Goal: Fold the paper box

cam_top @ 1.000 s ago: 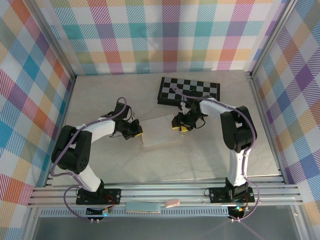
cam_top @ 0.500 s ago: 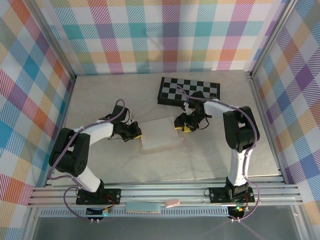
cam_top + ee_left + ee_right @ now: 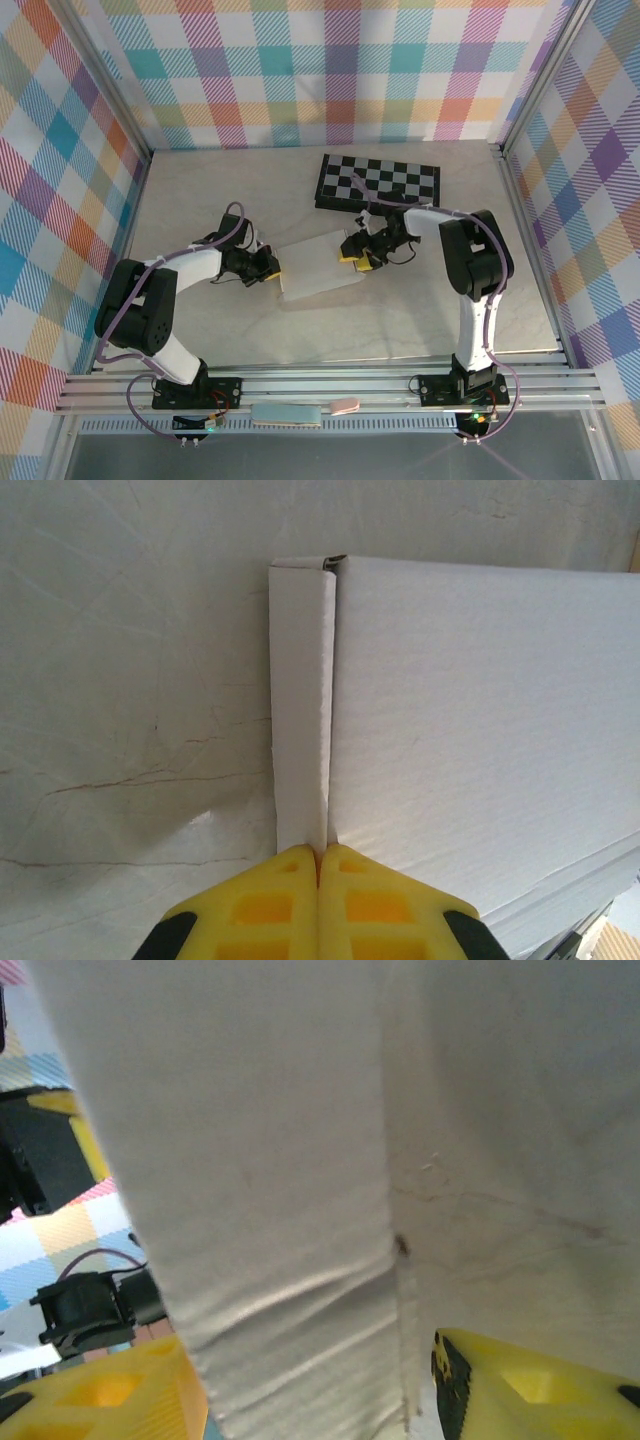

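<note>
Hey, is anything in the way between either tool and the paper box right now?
Nothing visible. The left tool, shut, is right at the left flap of the paper box; the right tool, open, straddles its right edge.

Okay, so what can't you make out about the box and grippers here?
Left wrist view: whether the shut left gripper pinches the paper box; its fingertips hide the contact.
Right wrist view: paper box blurred, cut off by the frame edges.
Top view: right gripper too small to judge contact.

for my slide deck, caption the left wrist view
Shut yellow left claw at the folded side flap of the white paper box.
</note>
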